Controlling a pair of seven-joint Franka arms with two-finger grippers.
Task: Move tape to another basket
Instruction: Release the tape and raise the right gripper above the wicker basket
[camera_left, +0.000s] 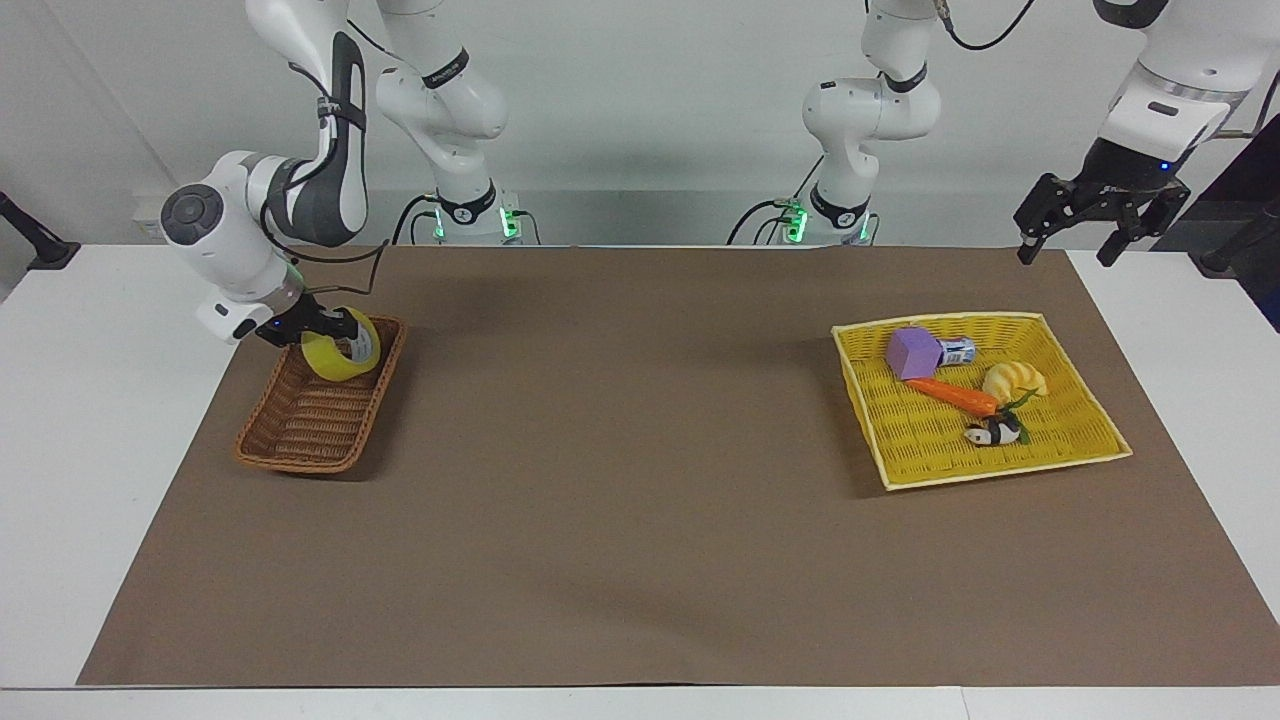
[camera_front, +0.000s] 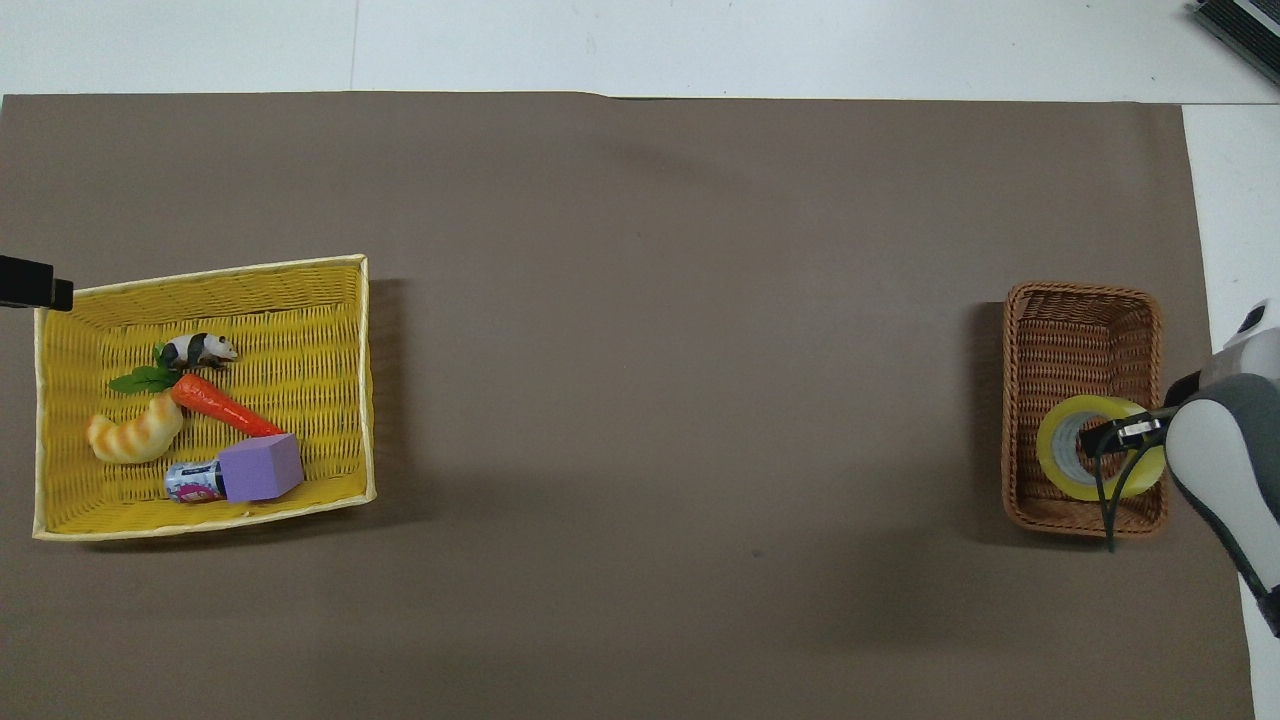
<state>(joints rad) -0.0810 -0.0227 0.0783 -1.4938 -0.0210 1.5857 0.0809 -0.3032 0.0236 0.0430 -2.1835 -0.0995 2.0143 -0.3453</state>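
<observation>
Right fingers (camera_left: 335, 327) at the nearer end of the small dark brown woven wicker basket (camera_left: 300, 430), one finger reaching into the pale core of the wide translucent yellow tape roll (camera_left: 342, 358). Tape roll tilted, directly under and around these fingers, low inside the basket at the end closest to the robots. Cannot tell from the pictures whether the roll is gripped or only resting against the fingers, nor how wide the fingers stand. In the overhead view, same tape roll (camera_front: 1098, 460) seen within the basket walls (camera_front: 1020, 400), black finger (camera_front: 1115, 435) across its hole.

Left fingers (camera_left: 1098, 225) spread wide, holding nothing, waiting up in the air over the white bench (camera_left: 1180, 330) edge, off the brown paper mat (camera_left: 640, 500). Below and beside these fingers, toward the bench middle: flat bright yellow woven basket (camera_left: 1090, 450) with 1 purple block (camera_left: 910, 352), 1 small can (camera_left: 957, 350), 1 orange toy carrot (camera_left: 952, 395), 1 toy croissant (camera_left: 1014, 379) and 1 small panda figure (camera_left: 992, 431) inside.
</observation>
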